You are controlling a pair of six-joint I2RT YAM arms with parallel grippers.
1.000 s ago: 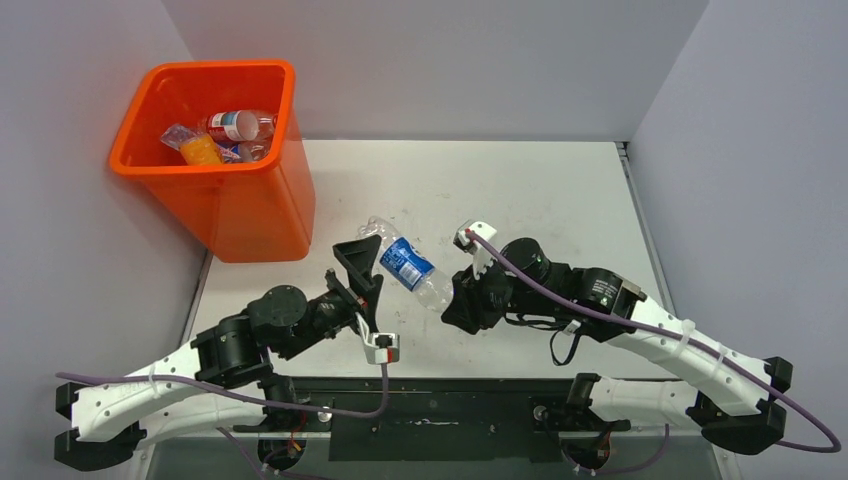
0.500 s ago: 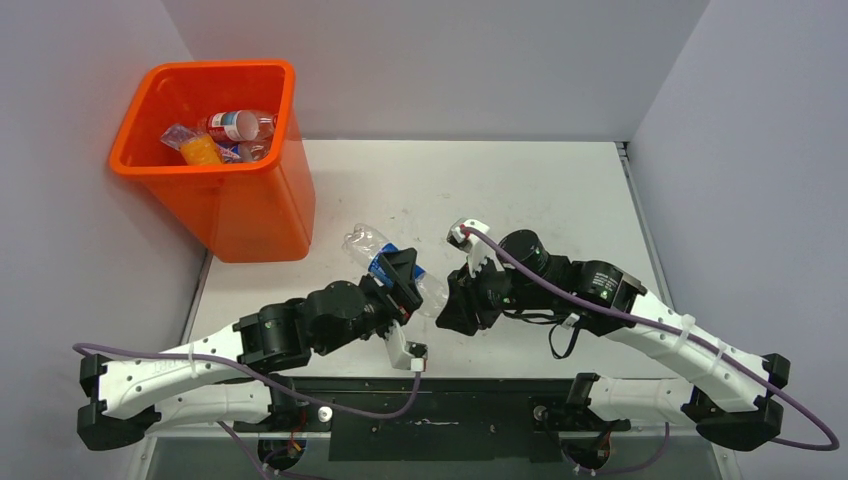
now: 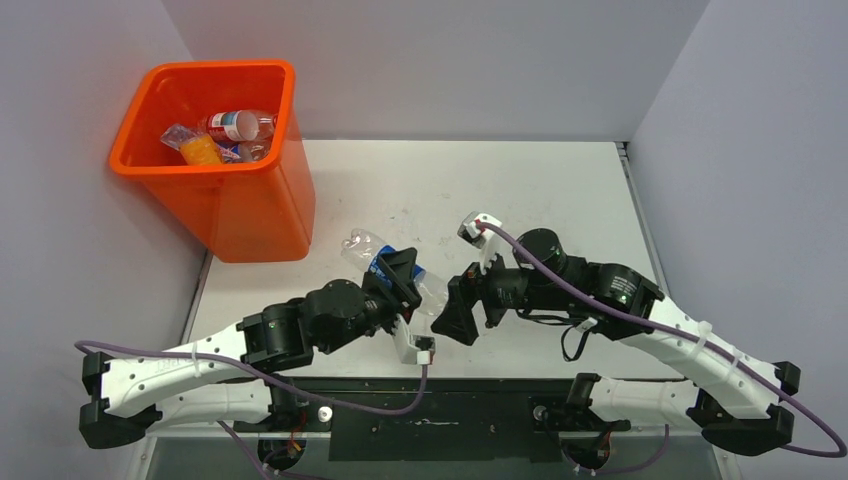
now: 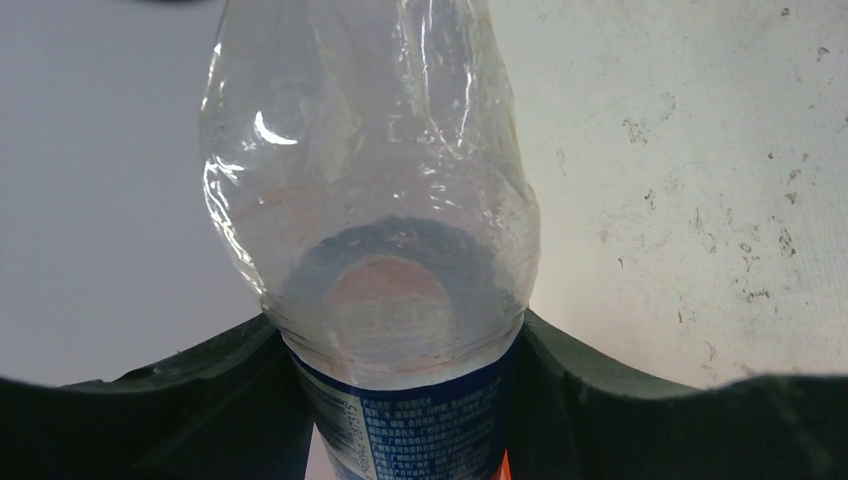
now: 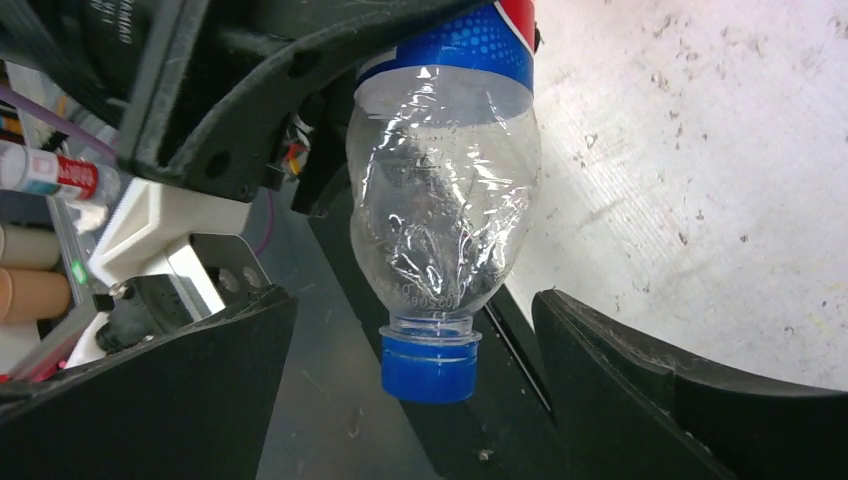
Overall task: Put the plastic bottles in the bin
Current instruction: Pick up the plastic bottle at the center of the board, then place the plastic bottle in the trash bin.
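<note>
Slip risk on a single-handed carry

The left gripper (image 3: pixel 402 278) pinches the crumpled clear bottle (image 3: pixel 363 246) across its blue label, above the table's (image 3: pixel 520 190) middle. The right gripper (image 3: pixel 452 308) stands spread, its fingers (image 5: pixel 640 380) either side of the blue cap (image 5: pixel 430 365) without touching. The bin (image 3: pixel 258 215) waits at ten o'clock, other bottles (image 3: pixel 235 125) already inside. Thin, dented plastic may buckle or slide in the pinch during a swing. The bottle's free end could also clip the spread right fingers, or the bin's rim if carried low.

Bright even light, soft shadows, glare on bottle (image 4: pixel 370 200), close foreground perhaps blurred
</note>
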